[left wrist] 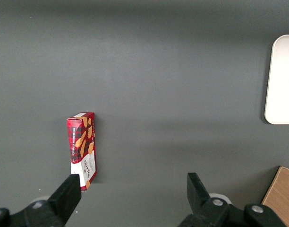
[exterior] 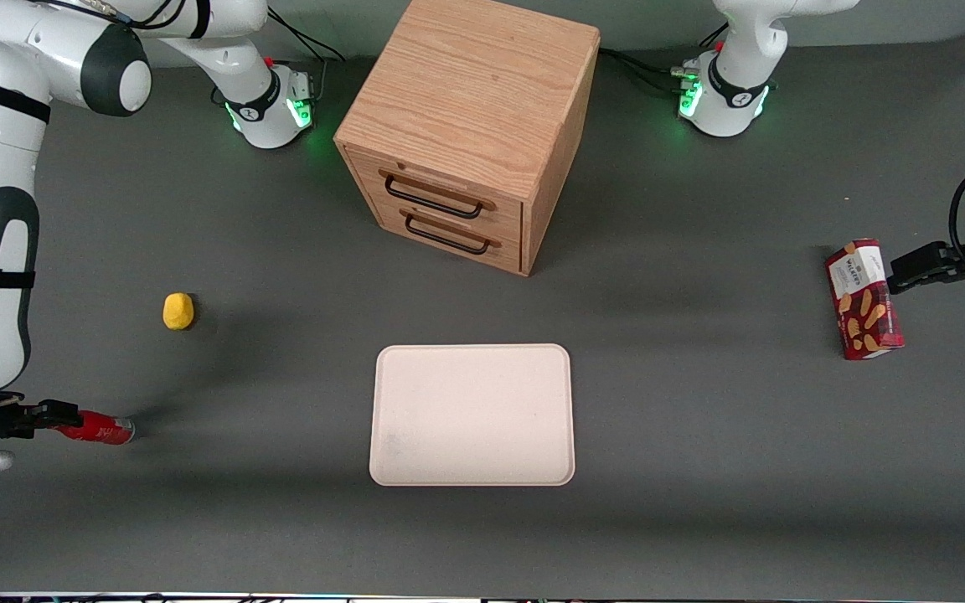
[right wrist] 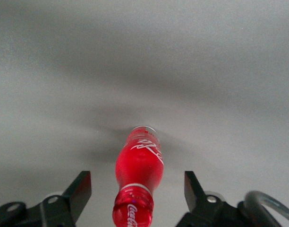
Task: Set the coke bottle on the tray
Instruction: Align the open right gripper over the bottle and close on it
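I see the flat pale pink tray (exterior: 472,414) with nothing on it. My gripper's (right wrist: 137,187) fingers (right wrist: 80,189) are spread wide, and the small red coke bottle (right wrist: 137,177) stands between them, untouched.

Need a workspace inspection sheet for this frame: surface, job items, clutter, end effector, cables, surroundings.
Surface: dark grey tabletop, flat.
Job's things: small slim red coke bottle standing upright toward the working arm's end; large pale beige-pink tray holds nothing.
Clutter: yellow rounded lump; red rectangular snack box toward the parked arm's end; wooden two-drawer cabinet, drawers shut.
End effector: right arm's end effector open, fingers either side of the bottle, not touching.
Cables: black cables at the arm bases.
Surroundings: nothing seen.
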Controlling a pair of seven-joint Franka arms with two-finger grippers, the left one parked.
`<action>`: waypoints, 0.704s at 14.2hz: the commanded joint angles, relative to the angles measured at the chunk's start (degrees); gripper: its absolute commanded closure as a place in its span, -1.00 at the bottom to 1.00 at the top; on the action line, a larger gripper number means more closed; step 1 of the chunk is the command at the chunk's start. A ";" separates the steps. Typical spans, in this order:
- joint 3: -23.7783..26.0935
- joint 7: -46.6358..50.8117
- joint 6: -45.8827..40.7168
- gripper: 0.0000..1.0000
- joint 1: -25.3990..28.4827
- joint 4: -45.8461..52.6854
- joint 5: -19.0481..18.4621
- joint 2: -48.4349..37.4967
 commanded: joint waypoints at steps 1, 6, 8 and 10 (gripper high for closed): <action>-0.58 -2.31 0.53 -0.09 0.46 -1.76 1.96 -1.47; -0.58 -2.67 0.63 0.90 0.38 -1.76 1.96 -1.38; -0.58 -2.67 0.63 1.00 0.38 -1.76 1.96 -1.38; -0.58 -2.67 0.63 1.00 0.46 -1.50 1.87 -1.47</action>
